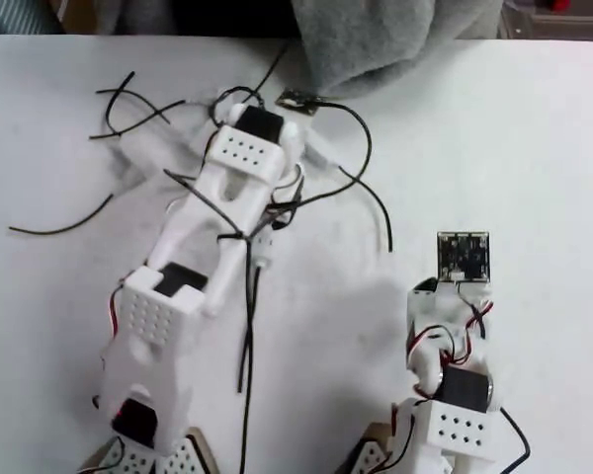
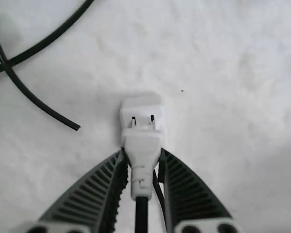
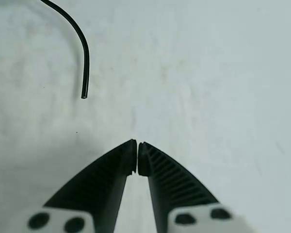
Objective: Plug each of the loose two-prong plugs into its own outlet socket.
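Observation:
In the left wrist view my left gripper (image 2: 141,154) is shut on a white two-prong plug (image 2: 141,141) with a black cord trailing back between the fingers. The plug's two prongs are over the slots of a small white outlet socket (image 2: 141,108) lying on the white table; a short length of each prong shows. In the high view the left arm (image 1: 242,158) stretches to the far middle of the table. My right gripper (image 3: 137,145) is shut on nothing, low over bare table. The right arm (image 1: 453,336) sits folded at the near right.
Loose black cords (image 1: 128,104) curl over the far left and middle of the table. One cut cord end (image 3: 84,94) lies ahead of the right gripper, another (image 2: 75,127) beside the socket. A grey cloth (image 1: 376,39) hangs over the far edge.

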Robot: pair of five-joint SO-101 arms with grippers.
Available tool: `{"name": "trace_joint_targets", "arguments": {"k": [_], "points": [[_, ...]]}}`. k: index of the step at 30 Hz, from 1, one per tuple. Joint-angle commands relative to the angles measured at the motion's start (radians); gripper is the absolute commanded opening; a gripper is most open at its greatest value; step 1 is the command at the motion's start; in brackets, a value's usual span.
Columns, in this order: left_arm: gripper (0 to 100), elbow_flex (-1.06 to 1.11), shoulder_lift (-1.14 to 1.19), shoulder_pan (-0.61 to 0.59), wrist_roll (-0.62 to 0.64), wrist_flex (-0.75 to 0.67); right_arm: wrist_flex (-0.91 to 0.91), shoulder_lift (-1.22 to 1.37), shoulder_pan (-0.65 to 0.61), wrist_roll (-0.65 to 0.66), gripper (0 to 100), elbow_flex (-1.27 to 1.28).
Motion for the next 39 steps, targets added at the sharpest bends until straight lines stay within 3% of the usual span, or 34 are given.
{"name": "trace_joint_targets", "arguments": {"k": [1,9,15,23,34,39], "points": [[2,0.023,-0.007,-0.002,0.011,-0.035,-0.002,-0.012,-0.004,0.011,1.9,-0.006],[2,0.123,-0.008,-0.002,0.066,-0.129,-0.002,-0.012,-0.004,0.011,1.9,-0.006],[2,0.117,-0.008,0.004,0.068,-0.078,-0.002,-0.012,-0.004,0.011,1.9,-0.006],[2,0.069,-0.016,-0.013,-0.041,0.071,-0.002,-0.012,-0.004,0.011,1.9,-0.006],[2,0.038,-0.022,-0.050,-0.180,0.075,-0.002,-0.012,-0.004,0.011,1.9,-0.006],[2,-0.132,-0.041,-0.033,-0.207,0.078,-0.004,-0.012,-0.004,0.009,1.9,-0.006]]}}
